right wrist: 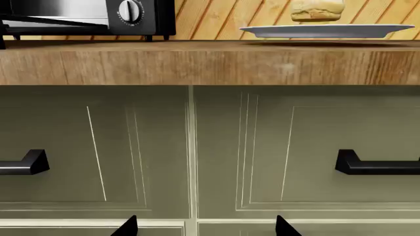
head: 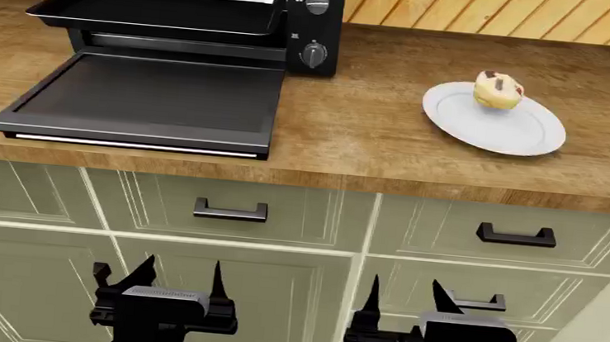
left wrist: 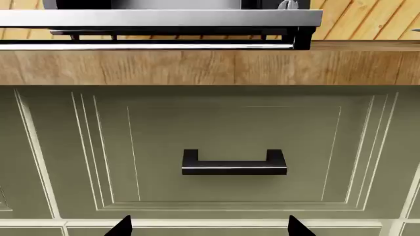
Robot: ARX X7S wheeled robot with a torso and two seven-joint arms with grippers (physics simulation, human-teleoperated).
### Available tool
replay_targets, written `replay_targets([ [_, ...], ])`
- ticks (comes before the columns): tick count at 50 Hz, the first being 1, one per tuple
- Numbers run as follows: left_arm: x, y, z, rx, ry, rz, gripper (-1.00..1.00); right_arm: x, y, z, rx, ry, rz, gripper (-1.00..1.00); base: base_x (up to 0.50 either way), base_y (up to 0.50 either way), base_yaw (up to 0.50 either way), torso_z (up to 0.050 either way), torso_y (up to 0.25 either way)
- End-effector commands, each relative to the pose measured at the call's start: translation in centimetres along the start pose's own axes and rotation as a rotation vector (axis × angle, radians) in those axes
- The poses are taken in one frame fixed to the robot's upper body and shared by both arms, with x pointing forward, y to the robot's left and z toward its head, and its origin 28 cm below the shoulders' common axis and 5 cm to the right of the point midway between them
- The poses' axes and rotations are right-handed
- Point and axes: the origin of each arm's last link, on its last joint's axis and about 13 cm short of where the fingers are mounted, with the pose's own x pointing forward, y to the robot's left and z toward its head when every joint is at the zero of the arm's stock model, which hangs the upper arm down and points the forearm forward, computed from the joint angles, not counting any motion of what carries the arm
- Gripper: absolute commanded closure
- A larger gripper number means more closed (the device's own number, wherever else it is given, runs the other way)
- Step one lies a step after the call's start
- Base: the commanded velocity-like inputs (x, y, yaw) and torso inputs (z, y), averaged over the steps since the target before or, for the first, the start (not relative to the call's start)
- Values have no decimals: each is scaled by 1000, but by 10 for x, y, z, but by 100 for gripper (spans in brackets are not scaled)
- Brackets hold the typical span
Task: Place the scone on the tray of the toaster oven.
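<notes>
The scone, pale yellow with dark chunks, sits on a white plate at the right of the wooden counter; it also shows in the right wrist view. The black toaster oven stands at the back left with its door folded down flat. The black tray is slid partly out above the door. My left gripper and right gripper are both open and empty, low in front of the cabinet drawers, well below the counter. Their tips show in the left wrist view and the right wrist view.
Olive-green drawers with black handles run under the counter edge. A wooden slat wall backs the counter. The oven's open door reaches nearly to the counter's front edge.
</notes>
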Motion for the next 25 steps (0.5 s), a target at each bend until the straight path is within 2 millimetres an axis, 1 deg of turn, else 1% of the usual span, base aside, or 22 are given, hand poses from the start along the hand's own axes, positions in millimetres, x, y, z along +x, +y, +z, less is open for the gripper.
replay_targets([
  [1,-2,1,1,19,-19,3,-100,0,1,1,-2,0,8,-100,0,0,0,0,0],
  [20,-4,2,-3,30,-15,11,-100,0,1,-4,-28,6,11,-100,1,0,0,0,0],
  [25,-5,2,-3,31,-16,10,-100,-1,1,-4,-30,5,12,-100,65,0,0,0,0],
])
